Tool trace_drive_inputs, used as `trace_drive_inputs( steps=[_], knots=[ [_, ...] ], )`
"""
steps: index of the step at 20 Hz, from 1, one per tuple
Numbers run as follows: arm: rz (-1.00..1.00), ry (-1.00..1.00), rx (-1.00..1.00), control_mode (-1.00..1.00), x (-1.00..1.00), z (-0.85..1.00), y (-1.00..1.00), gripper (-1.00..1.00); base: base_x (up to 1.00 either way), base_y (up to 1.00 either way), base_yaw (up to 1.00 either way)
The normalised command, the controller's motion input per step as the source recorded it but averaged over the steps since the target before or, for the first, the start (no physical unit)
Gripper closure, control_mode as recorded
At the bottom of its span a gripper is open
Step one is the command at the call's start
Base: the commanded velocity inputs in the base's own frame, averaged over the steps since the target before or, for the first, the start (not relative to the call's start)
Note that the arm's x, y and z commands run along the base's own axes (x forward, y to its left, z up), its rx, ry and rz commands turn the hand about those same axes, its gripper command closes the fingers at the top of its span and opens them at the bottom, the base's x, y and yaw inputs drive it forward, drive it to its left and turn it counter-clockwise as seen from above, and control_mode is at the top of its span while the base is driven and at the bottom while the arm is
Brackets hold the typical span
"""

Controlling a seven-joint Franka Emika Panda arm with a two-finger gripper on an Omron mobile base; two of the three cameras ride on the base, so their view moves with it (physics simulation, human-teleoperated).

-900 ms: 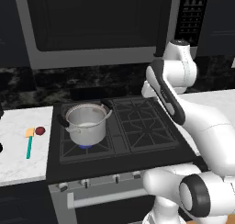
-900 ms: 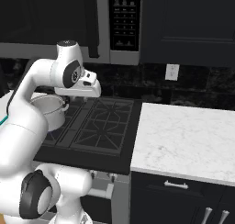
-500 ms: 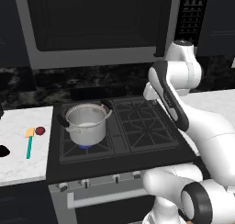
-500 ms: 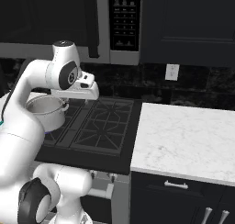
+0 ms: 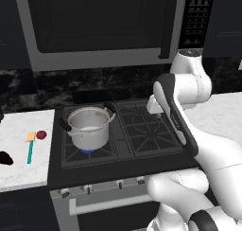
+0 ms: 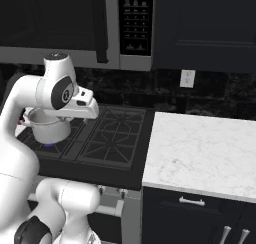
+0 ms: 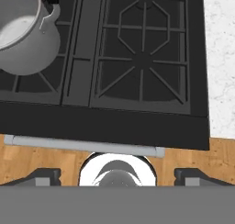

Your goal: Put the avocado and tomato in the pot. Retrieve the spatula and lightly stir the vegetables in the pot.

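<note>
Tool open, jaws wide apart, nothing between them, hanging above the stove's front edge. Off to its left on a front burner stands the pot. Farther left, well apart, on the white worktop, lie the spatula and, just beside its head, the tomato.

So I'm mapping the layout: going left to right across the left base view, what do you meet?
Dark object at the counter's edge → spatula → tomato → pot → arm.
</note>
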Motion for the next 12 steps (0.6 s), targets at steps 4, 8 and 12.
trace_drive_inputs(
  steps=[4,8,12],
  knots=[
    [0.0,0.0,0.0,-1.0,0.0,-0.22,0.2,-1.0,0.0,0.0,0.0],
    [0.0,0.0,0.0,-1.0,-0.1,-0.19,0.09,-1.0,0.0,0.0,0.0],
    [0.0,0.0,0.0,-1.0,-0.14,-0.13,0.05,-1.0,0.0,0.0,0.0]
  ],
)
